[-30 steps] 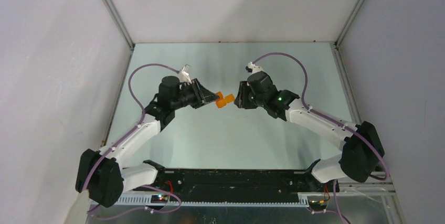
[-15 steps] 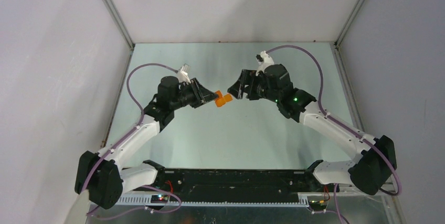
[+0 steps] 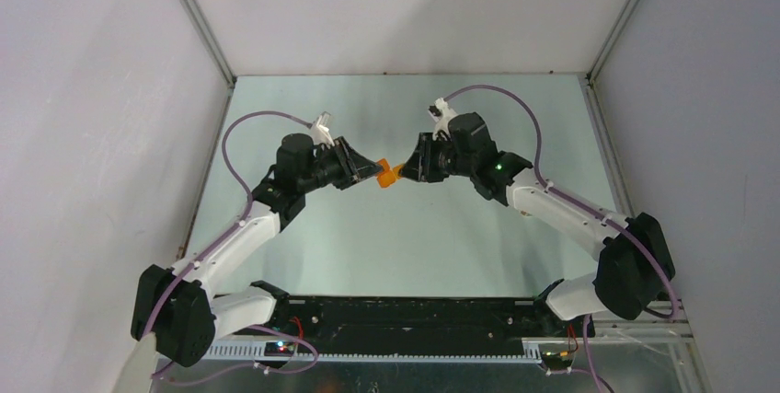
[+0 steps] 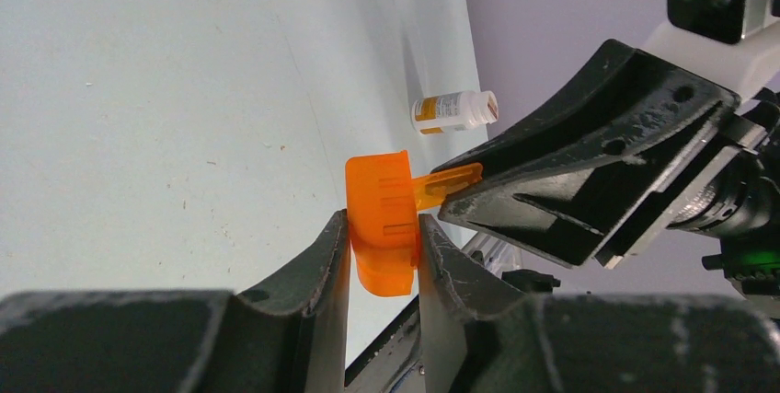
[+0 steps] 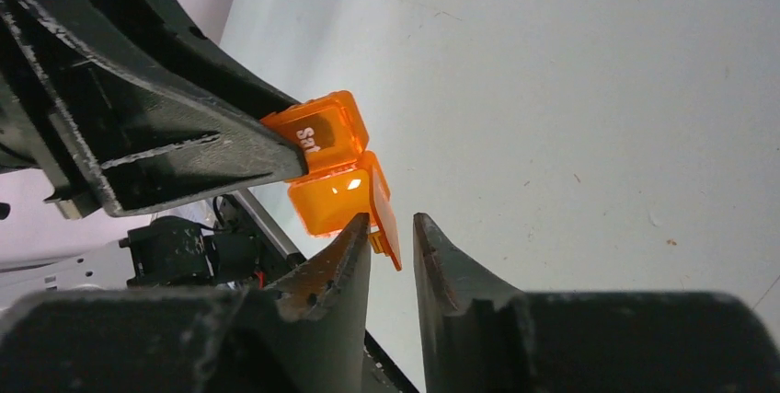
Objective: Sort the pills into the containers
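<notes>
My left gripper [image 3: 377, 170] is shut on the orange translucent boxy cup [image 3: 388, 175] and holds it above the table; the cup's sides sit between both fingers in the left wrist view [image 4: 382, 218]. Its hinged lid [image 5: 383, 213] stands open and pokes into the narrow gap of my right gripper [image 5: 393, 220], which is slightly open and not clamped on it. The right gripper [image 3: 403, 170] meets the cup from the right. The white pill bottle [image 4: 451, 111] lies on its side on the table beyond. No pills show.
The pale green table [image 3: 395, 236] is walled by white panels on the left, back and right. The black base rail [image 3: 405, 315] runs along the near edge. Both arms reach toward the table's middle.
The right gripper drew back and up from the cup half a second ago, then came back in, and its fingers now straddle the open lid. The left gripper held still.
</notes>
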Robot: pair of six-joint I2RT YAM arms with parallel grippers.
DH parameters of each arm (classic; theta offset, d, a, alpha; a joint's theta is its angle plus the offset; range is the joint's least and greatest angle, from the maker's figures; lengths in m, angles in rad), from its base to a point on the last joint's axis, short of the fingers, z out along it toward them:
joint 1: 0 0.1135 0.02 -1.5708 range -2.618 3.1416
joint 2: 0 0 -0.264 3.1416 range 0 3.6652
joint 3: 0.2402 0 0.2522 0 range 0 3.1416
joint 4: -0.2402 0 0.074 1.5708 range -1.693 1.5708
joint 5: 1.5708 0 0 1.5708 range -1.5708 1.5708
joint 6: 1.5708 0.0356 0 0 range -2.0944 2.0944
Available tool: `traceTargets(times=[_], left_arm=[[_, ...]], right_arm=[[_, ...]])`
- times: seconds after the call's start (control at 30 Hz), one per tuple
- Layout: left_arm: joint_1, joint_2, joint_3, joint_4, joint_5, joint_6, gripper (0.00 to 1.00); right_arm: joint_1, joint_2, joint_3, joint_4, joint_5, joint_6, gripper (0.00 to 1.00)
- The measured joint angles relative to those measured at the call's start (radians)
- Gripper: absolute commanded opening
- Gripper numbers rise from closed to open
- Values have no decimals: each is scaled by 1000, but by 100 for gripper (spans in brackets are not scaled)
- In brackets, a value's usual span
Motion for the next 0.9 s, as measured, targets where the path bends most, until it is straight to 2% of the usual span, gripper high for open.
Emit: traceTargets(times=[0.13,0.23,0.3,0.33,0.4,0.47,0.5,0.53,0.57,0.63,0.9], left_arm=[[0,0,0,5,2,0,0],[0,0,0,9,3,-2,0],[0,0,0,10,5,-6,0],[0,0,0,11,6,-6,0],[0,0,0,11,7,-7,3],[0,0,0,12,7,-8,26],[0,0,0,13,7,-8,53],[0,0,0,13,7,-8,64],[0,0,0,14,7,-13,80],[0,-1,0,13,7,-11,97],[0,-45,0,-57,-69,24,99]], right_arm=[[-7,11,0,5,-15,2,31],[-11,11,0,22,-25,5,27],[-14,11,0,29,-32,6,16],[-16,11,0,34,-37,7,5],[-16,11,0,39,-47,2,0],[-17,11,0,38,-55,2,0],[-19,11,0,37,-56,2,0],[-22,11,0,36,-56,2,0],[-24,11,0,35,-56,1,0],[-26,11,0,32,-52,-2,0],[-42,8,0,-68,31,-54,0]])
